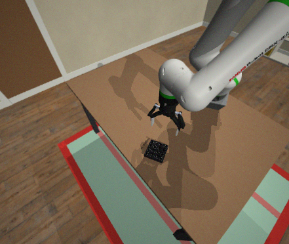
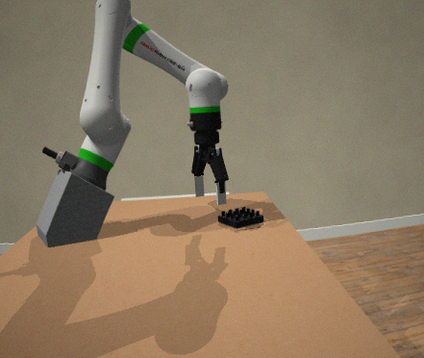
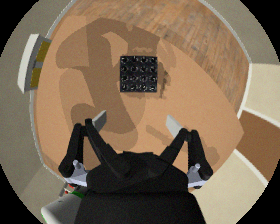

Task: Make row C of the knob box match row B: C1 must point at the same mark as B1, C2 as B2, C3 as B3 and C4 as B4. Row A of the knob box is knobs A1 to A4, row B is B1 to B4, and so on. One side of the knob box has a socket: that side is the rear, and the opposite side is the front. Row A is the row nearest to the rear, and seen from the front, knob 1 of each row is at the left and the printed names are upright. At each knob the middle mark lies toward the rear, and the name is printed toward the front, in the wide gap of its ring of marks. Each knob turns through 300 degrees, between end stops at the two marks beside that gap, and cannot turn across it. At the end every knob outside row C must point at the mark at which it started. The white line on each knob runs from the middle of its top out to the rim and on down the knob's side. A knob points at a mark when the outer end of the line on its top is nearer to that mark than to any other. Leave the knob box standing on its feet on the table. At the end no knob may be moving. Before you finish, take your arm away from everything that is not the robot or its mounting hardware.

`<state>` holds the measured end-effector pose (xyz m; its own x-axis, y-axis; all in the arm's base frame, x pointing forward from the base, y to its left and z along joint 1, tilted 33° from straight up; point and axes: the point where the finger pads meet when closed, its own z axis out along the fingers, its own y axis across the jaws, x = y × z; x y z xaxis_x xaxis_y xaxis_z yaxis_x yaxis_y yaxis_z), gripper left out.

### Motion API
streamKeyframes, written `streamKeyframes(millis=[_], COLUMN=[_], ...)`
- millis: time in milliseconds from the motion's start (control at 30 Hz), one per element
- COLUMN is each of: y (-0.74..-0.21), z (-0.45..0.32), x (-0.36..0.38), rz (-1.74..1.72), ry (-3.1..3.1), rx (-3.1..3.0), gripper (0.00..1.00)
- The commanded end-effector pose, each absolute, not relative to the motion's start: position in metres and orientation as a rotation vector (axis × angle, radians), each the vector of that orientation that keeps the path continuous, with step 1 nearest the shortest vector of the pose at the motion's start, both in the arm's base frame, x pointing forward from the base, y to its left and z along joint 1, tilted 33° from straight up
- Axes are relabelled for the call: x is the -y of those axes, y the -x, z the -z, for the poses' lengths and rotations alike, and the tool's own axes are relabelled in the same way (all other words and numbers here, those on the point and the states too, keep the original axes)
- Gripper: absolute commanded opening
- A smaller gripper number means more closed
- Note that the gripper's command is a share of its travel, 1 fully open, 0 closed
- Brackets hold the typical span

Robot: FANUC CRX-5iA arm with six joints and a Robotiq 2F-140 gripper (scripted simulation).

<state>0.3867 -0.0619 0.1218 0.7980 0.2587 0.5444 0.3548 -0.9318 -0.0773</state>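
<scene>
Room: you see plain walls and a wood-plank floor (image 1: pixel 21 154) (image 2: pixel 406 269) around the table.
Table: your brown table top (image 1: pixel 250 131) (image 2: pixel 175 308) (image 3: pixel 51 125) carries the arm's base and the knob box, with broad arm shadows across it.
Floor zones: the top view shows you pale green areas with red borders (image 1: pixel 90 193) beside the table, one along a long stretch of its edge, another near a corner.
Arm: your white FANUC arm (image 1: pixel 244 56) (image 2: pixel 103 77), banded in green, reaches out over the table and bends down at the wrist.
Base: you can see the arm standing on a grey pedestal (image 1: pixel 218 104) (image 2: pixel 71 212).
Gripper: your black gripper (image 1: pixel 165 128) (image 2: pixel 210 191) (image 3: pixel 136 118) points down above the table, near the knob box but apart from it; its jaws are spread wide, with nothing between them.
Fingertips: you have two pale grey fingertips (image 1: pixel 152 121) (image 2: pixel 221 196), well apart from each other.
Knob box: your black knob box (image 1: pixel 156 151) (image 2: pixel 240 219) (image 3: pixel 138 74) sits upright on the table, knobs up, beyond the fingertips in the wrist view.
Knobs: you get four rows of four; their white lines are too small for you to read which marks they point at.
</scene>
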Motion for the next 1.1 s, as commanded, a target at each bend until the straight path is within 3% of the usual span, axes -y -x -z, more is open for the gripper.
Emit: streamKeyframes(millis=[0, 333, 367, 1067], y=[-0.387, -0.435, -0.435, -0.435], z=[-0.122, -0.174, -0.174, -0.174], x=[0.062, 0.063, 0.063, 0.063], rz=[0.814, 0.818, 0.818, 0.818], ry=[2.811, 2.810, 2.810, 2.810], rx=[0.483, 0.511, 0.511, 0.511], gripper=[1.00, 1.00, 0.12, 0.12])
